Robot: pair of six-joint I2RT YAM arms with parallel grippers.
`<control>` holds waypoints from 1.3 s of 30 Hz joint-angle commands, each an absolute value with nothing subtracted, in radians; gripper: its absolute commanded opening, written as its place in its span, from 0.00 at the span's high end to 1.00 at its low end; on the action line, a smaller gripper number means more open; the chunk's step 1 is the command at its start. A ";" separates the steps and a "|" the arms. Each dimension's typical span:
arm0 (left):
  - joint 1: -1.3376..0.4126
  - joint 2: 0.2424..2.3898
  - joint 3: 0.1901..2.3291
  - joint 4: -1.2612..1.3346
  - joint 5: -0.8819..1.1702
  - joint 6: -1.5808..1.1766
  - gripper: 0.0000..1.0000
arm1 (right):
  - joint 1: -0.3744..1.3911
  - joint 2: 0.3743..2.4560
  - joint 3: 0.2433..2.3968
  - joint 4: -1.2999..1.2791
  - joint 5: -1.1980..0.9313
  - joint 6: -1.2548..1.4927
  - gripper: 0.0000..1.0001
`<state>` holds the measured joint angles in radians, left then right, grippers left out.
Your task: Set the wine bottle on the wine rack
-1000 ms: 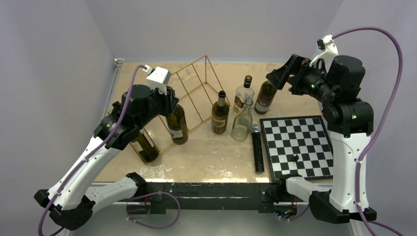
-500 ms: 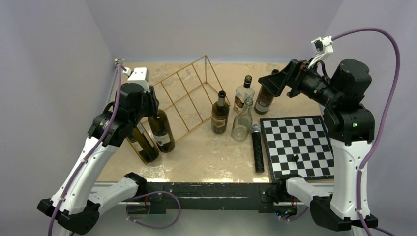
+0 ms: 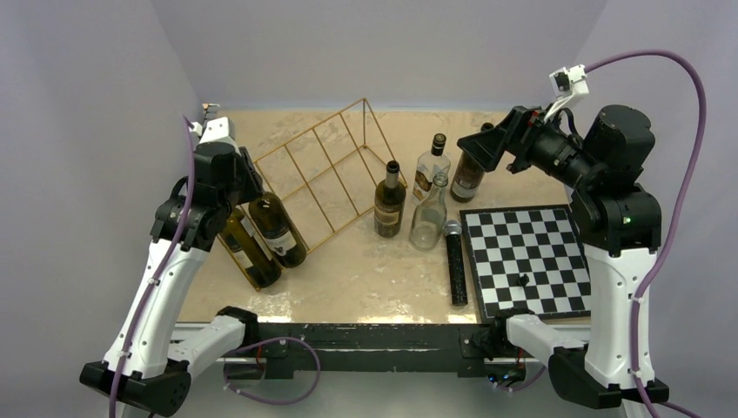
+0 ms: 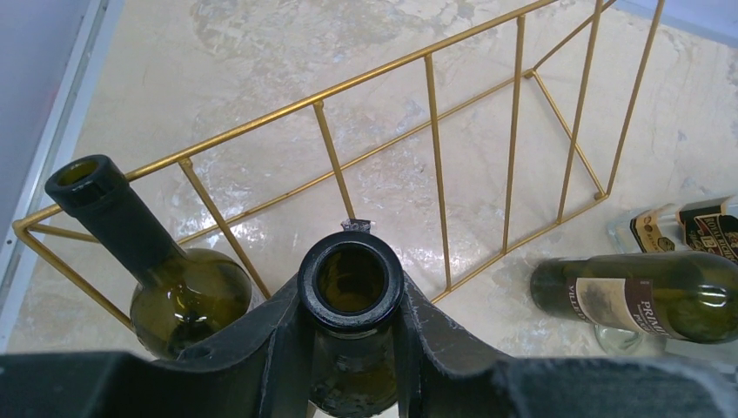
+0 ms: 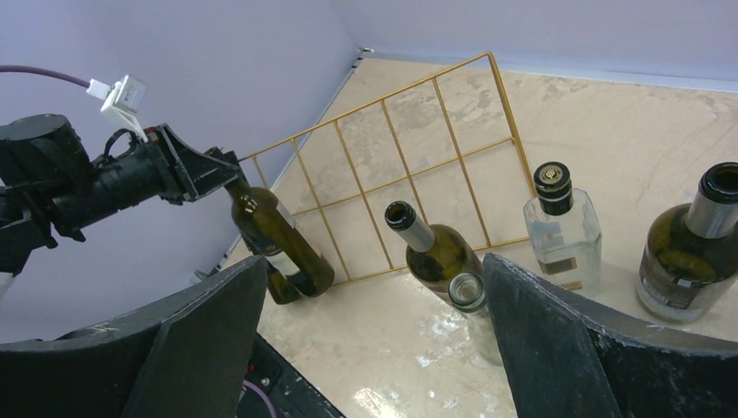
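My left gripper [image 3: 237, 186] is shut on the neck of a dark green wine bottle [image 3: 277, 232], just below its open mouth [image 4: 351, 279]. The bottle leans back along the gold wire wine rack [image 3: 331, 165], with its base low at the rack's front edge. Whether it rests on the wire I cannot tell. To its left, another green bottle [image 3: 250, 253] lies in the end slot of the wine rack [image 4: 435, 157]. My right gripper [image 3: 481, 142] hangs open, high over the back right, with nothing between its fingers [image 5: 209, 322].
Right of the rack stand a dark bottle with a gold label [image 3: 389, 202], a clear empty bottle [image 3: 430, 214], a clear black-capped bottle [image 3: 432, 168] and a brown bottle [image 3: 470, 174]. A black microphone [image 3: 456, 261] lies beside a chessboard [image 3: 557, 228] at the front right.
My left arm has swung left and tipped the held bottle from near upright to leaning along the rack beside the other bottle. The right arm rose slightly, then held still.
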<state>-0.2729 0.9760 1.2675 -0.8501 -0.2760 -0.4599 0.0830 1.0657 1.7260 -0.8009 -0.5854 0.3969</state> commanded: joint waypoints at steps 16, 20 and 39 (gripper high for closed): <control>-0.193 0.991 1.166 -0.649 -0.248 -0.543 1.00 | 0.083 1.076 1.703 -0.775 -0.539 0.394 0.01; -0.183 1.002 1.172 -0.638 -0.275 -0.517 1.00 | 0.084 1.077 1.701 -0.778 -0.534 0.392 0.01; -0.172 1.016 1.108 -0.645 -0.274 -0.514 0.78 | 0.083 1.107 1.719 -0.792 -0.493 0.415 0.01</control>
